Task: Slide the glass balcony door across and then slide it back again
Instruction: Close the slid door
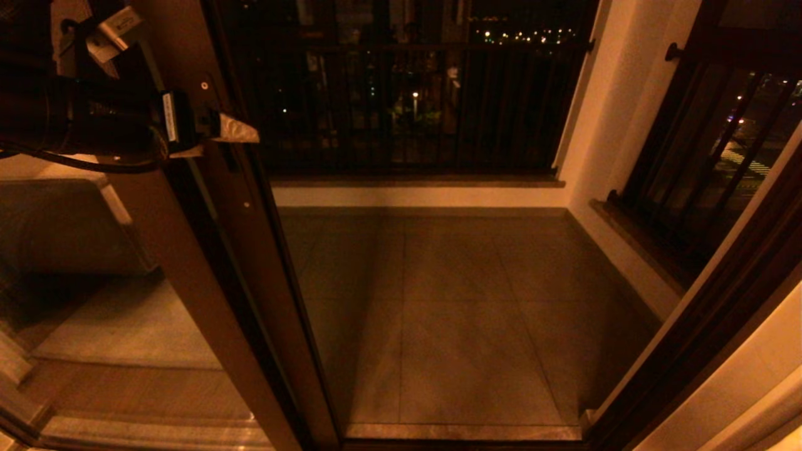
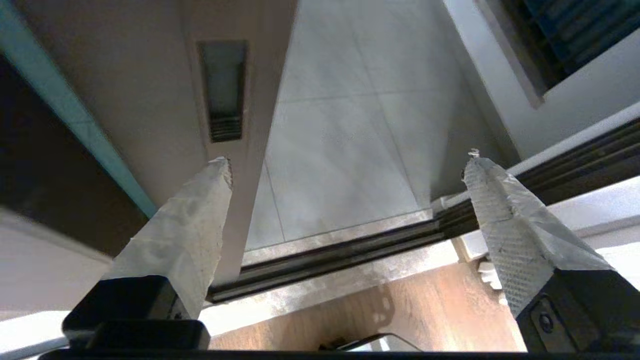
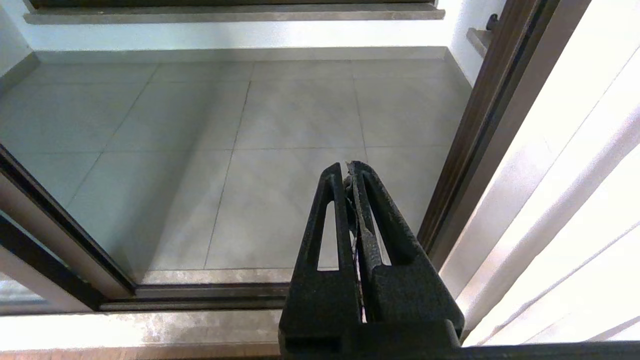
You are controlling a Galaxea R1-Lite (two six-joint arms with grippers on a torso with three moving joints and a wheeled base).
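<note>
The glass balcony door [image 1: 207, 282] stands slid to the left end of its floor track [image 2: 330, 255], its dark brown stile slanting from upper left down to the threshold's near edge, so the doorway to the tiled balcony floor [image 1: 451, 313] lies open; the narrow recessed handle slot [image 2: 222, 90] faces the room on that stile, the natural purchase for pushing the pane along. The left gripper [image 2: 347, 162] hovers at the stile high up at the door's leading edge, its tape-wrapped fingers [image 2: 185, 235] spread wide and released, one finger just beside the slot and the other out over the opening, grasping nothing; that placement reads as a hand set to hook the stile's edge, though contact cannot be confirmed. The right gripper [image 3: 350, 172] hangs idle above the threshold near the right jamb [image 3: 480, 125], its black fingers clenched together on nothing. Beyond, the black-barred window [image 1: 407, 94] shows city lights.
</note>
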